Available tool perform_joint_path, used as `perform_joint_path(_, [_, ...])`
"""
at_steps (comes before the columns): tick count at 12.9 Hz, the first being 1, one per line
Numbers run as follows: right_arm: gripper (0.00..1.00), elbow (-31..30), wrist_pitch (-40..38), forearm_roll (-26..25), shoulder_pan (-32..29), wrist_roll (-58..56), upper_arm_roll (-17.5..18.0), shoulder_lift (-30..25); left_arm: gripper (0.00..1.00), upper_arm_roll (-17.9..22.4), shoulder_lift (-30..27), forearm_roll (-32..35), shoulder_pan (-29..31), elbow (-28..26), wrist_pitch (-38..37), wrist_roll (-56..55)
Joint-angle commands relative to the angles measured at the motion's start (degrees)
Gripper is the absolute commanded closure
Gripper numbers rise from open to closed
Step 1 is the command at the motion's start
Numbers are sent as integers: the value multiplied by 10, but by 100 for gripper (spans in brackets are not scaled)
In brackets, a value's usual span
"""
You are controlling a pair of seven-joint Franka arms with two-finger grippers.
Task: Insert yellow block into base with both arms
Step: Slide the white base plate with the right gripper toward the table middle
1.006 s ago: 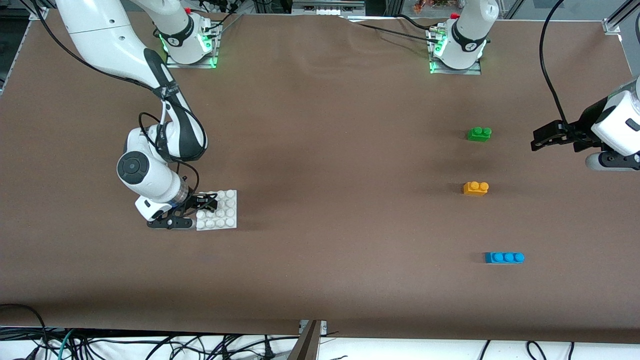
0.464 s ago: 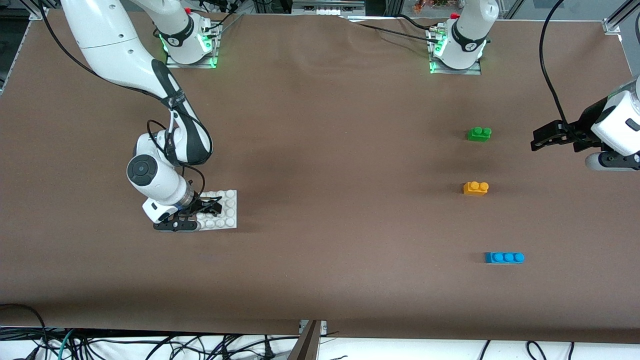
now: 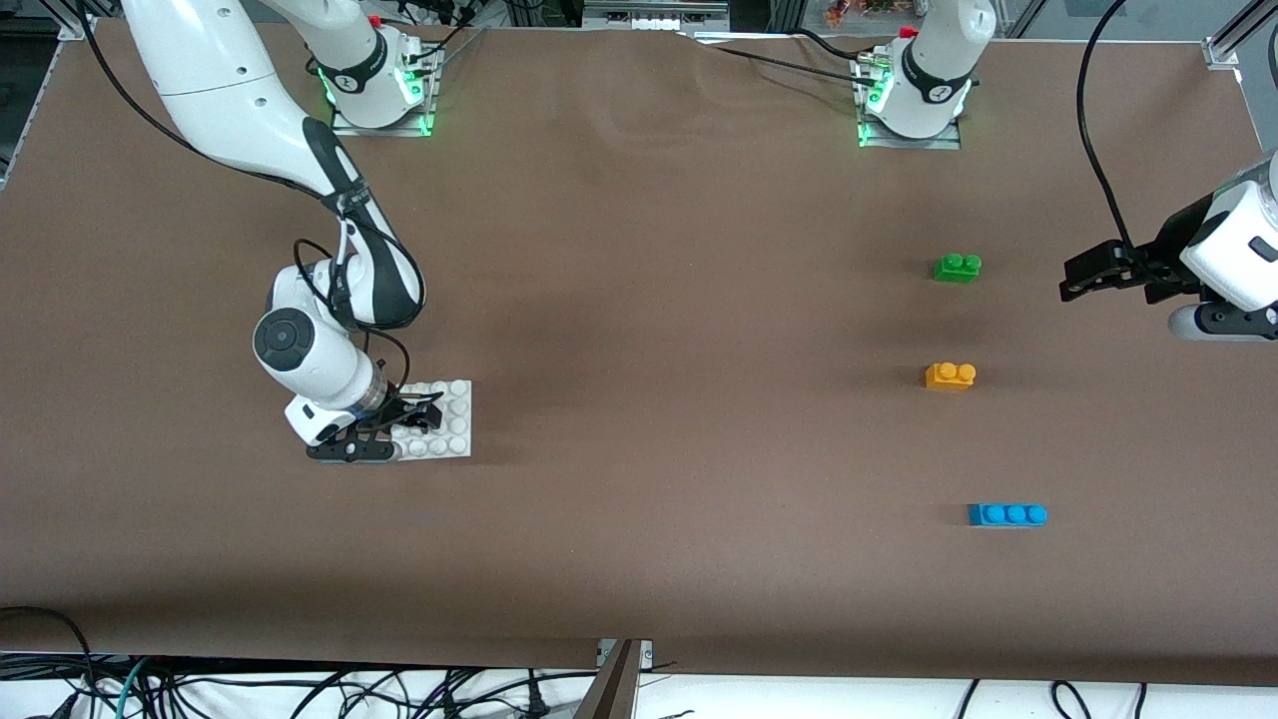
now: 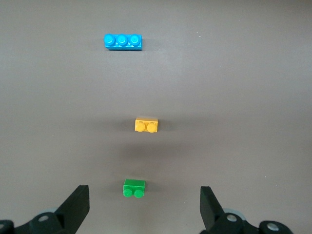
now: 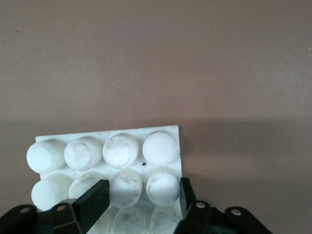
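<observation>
The yellow block point(image 3: 950, 375) lies on the brown table toward the left arm's end, between a green brick and a blue brick; it also shows in the left wrist view point(image 4: 146, 125). The white studded base point(image 3: 457, 419) lies toward the right arm's end. My right gripper point(image 3: 409, 427) is down on the base's edge, its fingers closed around two rows of studs point(image 5: 141, 195) of the base point(image 5: 161, 130). My left gripper point(image 3: 1073, 282) is open and empty, held up near the table's end, apart from the bricks point(image 4: 144, 209).
The green brick point(image 3: 957, 267) lies farther from the front camera than the yellow block; the blue three-stud brick point(image 3: 1006, 514) lies nearer. A black cable point(image 3: 1098, 160) hangs by the left arm. Brown table stretches between base and bricks.
My right arm came down onto the base and its fingers closed on the studs, then held still. The left arm and the bricks have not moved.
</observation>
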Motion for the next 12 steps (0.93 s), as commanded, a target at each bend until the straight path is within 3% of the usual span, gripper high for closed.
perform_joint_path(1, [37, -5, 14, 10, 6, 14, 9, 4, 0, 1, 8, 5, -3, 16, -4, 12])
perform_joint_path(6, [37, 2, 24, 9, 50, 85, 11, 8, 0, 1, 8, 5, -3, 16, -4, 12])
perform_joint_path(12, [37, 44, 47, 6, 126, 181, 10, 55, 0, 1, 8, 5, -3, 16, -3, 12])
